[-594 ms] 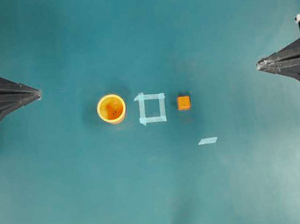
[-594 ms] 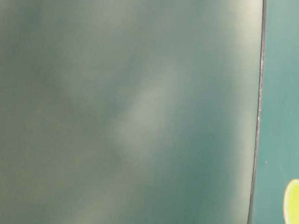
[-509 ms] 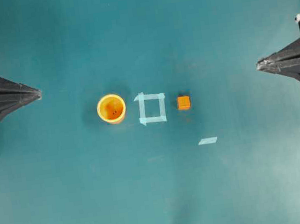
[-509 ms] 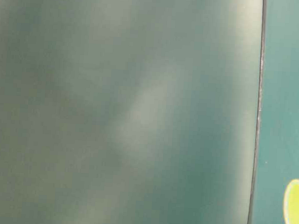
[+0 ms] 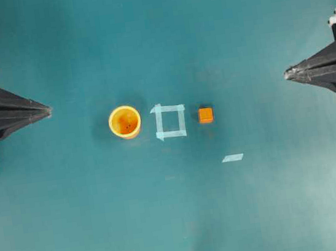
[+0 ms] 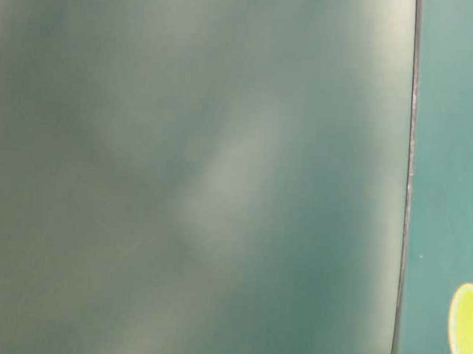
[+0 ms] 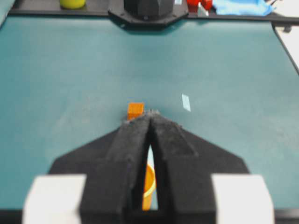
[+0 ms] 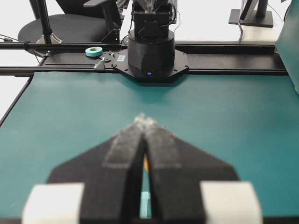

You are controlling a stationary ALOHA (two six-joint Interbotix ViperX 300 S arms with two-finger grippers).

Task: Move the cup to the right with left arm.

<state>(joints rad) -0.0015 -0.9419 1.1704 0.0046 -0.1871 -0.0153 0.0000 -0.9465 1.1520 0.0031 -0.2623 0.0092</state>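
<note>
The left arm's two-fingered pointed black gripper (image 5: 47,108) is a matte wedge tapering to a narrow tip, flanked at its wide base by white blocks. A tiny green light glows on the arm's dark body beside those blocks. The right arm's matching black pointed gripper (image 5: 287,73) has the same wedge shape and white blocks. Close up, its fingers (image 8: 161,154) wear rough, grainy black padding, frayed and pale at the tips.

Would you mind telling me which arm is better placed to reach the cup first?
Left. The cup stands left of the tape square, nearer the left tool. The right tool sits at the far edge, with the orange cube and square between. Both tools are shut.
</note>
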